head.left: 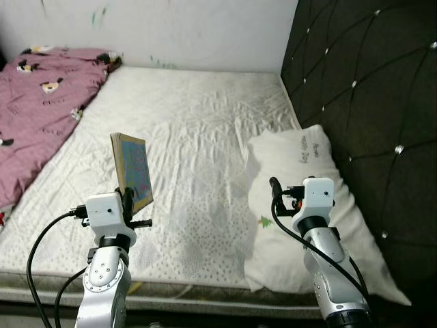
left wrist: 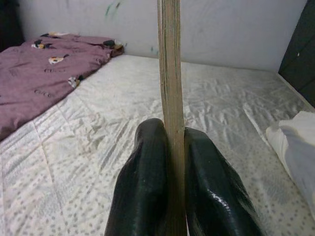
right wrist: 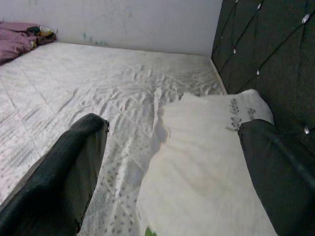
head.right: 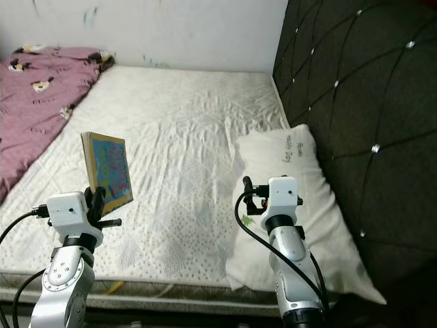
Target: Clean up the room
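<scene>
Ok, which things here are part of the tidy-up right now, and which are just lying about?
In play:
- book, clamped upright in the left gripper
- right gripper, jaws open above the pillow

Lying about:
- purple blanket
- mattress
- headboard

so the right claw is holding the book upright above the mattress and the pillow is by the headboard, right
Not quite: the left claw holds the book, not the right. The left wrist view shows its fingers clamped on the book's edge; the right claw is open above the pillow. The book is upright above the mattress, and the pillow lies by the headboard.
</scene>
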Tool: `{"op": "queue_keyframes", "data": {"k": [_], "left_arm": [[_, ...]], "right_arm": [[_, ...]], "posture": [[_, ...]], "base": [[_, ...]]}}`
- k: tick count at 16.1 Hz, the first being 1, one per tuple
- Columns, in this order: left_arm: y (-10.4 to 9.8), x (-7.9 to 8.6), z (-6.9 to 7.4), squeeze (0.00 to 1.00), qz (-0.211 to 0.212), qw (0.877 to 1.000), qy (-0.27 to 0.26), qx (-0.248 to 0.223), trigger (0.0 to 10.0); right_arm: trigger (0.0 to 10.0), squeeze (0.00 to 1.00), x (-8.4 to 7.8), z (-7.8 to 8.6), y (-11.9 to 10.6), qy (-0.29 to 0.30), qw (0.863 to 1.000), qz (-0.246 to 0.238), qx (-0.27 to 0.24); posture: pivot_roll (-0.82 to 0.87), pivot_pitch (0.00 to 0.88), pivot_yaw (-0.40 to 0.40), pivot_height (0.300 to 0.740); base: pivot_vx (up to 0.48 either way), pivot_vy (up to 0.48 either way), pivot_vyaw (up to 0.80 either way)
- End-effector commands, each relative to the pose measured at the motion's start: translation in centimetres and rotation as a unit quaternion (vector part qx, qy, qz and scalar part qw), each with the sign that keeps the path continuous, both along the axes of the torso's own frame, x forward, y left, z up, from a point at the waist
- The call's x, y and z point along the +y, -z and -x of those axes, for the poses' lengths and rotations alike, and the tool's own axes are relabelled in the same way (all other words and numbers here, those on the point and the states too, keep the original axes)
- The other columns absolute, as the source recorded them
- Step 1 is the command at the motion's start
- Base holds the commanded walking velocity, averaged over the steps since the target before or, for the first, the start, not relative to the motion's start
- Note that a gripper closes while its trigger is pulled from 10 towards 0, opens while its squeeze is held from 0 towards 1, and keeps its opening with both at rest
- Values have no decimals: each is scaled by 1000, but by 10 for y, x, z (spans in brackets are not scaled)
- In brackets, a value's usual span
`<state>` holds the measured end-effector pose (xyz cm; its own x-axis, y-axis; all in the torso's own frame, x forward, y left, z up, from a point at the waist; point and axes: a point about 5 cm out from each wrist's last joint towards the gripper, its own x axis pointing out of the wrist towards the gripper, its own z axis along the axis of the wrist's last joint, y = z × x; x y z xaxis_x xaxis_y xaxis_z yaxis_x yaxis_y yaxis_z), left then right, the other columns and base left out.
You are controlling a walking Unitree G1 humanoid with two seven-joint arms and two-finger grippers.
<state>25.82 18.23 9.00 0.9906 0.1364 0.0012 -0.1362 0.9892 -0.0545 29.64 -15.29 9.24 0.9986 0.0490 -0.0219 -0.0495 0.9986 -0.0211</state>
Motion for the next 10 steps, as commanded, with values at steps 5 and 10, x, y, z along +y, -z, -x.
{"op": "queue_keyframes", "data": {"k": [5,10], "left_arm": [[-7,0,-2,0,0,1000,-4,-18,10000],[-7,2,-3,0,1,1000,-20,-17,10000]], "right_arm": [[10000,0,0,-2,0,-9,1000,0,1],[10000,0,1,-6,0,-15,1000,2,4]], "posture": [[37,27,-24,630],[36,27,-29,630]], "base": [[0,0,0],[0,0,0]]}}
